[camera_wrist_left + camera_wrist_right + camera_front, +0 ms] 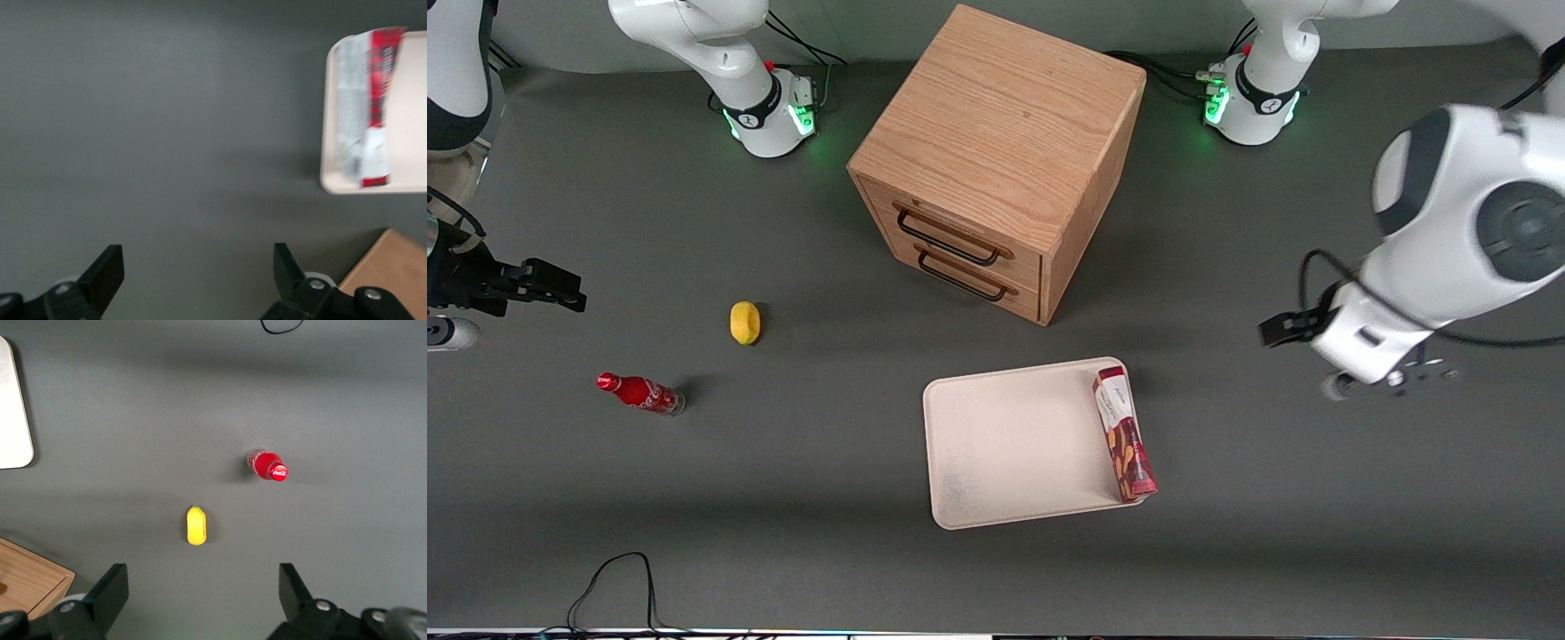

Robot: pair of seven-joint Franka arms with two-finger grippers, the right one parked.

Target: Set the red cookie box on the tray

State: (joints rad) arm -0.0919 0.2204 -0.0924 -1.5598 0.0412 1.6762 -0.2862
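The red cookie box (pixel 1125 433) lies on the cream-white tray (pixel 1005 444), along the tray's edge toward the working arm's end, resting against the low rim. The left wrist view shows the box (pixel 373 107) on the tray (pixel 410 100) too. My gripper (pixel 198 273) is open, with only bare grey table between its fingers. It hovers above the table (pixel 1392 380), well apart from the tray and box, toward the working arm's end. Nothing is held.
A wooden drawer cabinet (pixel 996 160) stands farther from the front camera than the tray; its corner (pixel 390 267) shows beside my gripper. A yellow lemon (pixel 744 322) and a small red soda bottle (pixel 640 393) lie toward the parked arm's end.
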